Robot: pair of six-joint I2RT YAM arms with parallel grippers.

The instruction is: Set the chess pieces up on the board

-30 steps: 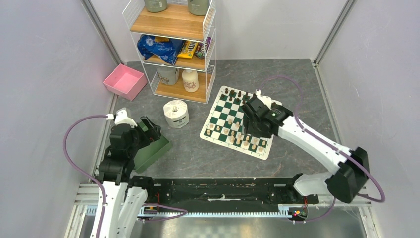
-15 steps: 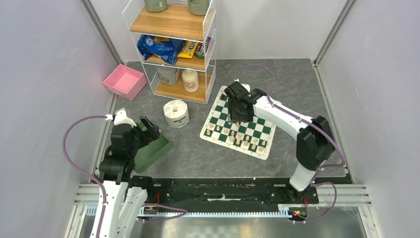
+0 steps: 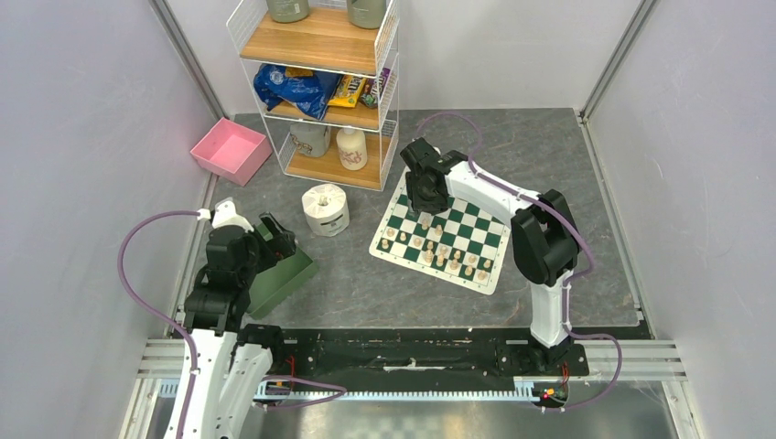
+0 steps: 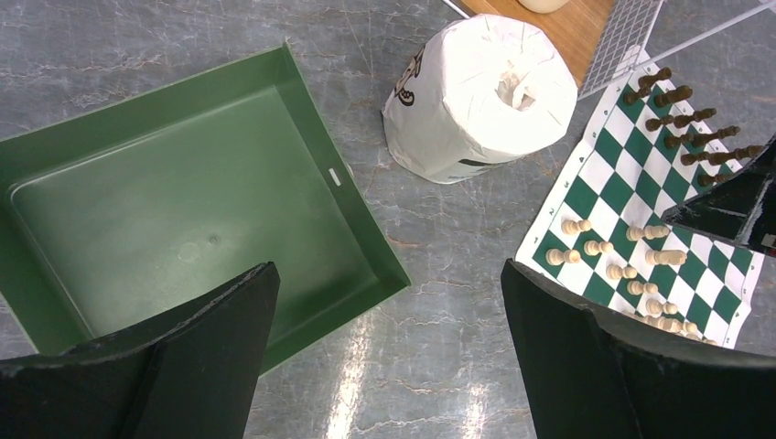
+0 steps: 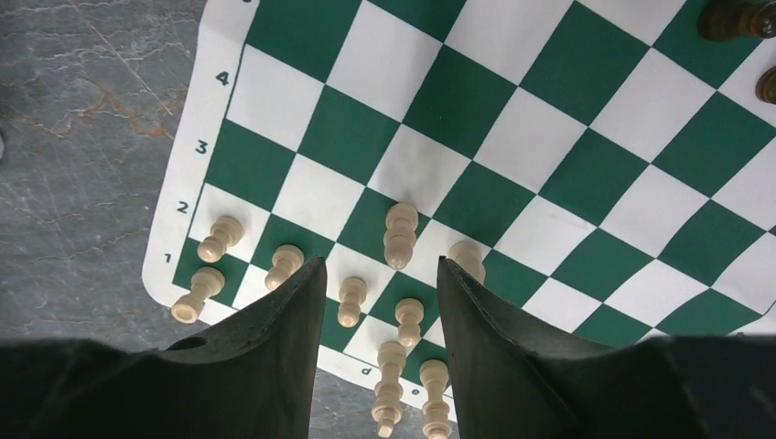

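Observation:
The green-and-white board (image 3: 476,224) lies right of centre. Cream chess pieces (image 3: 439,254) stand in its near rows, and dark brown pieces (image 4: 682,114) in its far rows. My right gripper (image 3: 425,203) hangs over the board's far left part. In the right wrist view it (image 5: 380,265) is open and empty above the cream pieces (image 5: 401,233), with the board (image 5: 549,110) spread beyond. My left gripper (image 3: 274,236) is open and empty, at the green bin's edge in the left wrist view (image 4: 389,274).
An empty green bin (image 4: 183,210) sits under the left arm. A toilet roll (image 3: 325,208) stands between bin and board. A wire shelf (image 3: 325,91) with groceries is at the back, and a pink bin (image 3: 229,149) at the back left.
My right arm has swung left across the board, from its right side to its far left part. The left arm has not moved.

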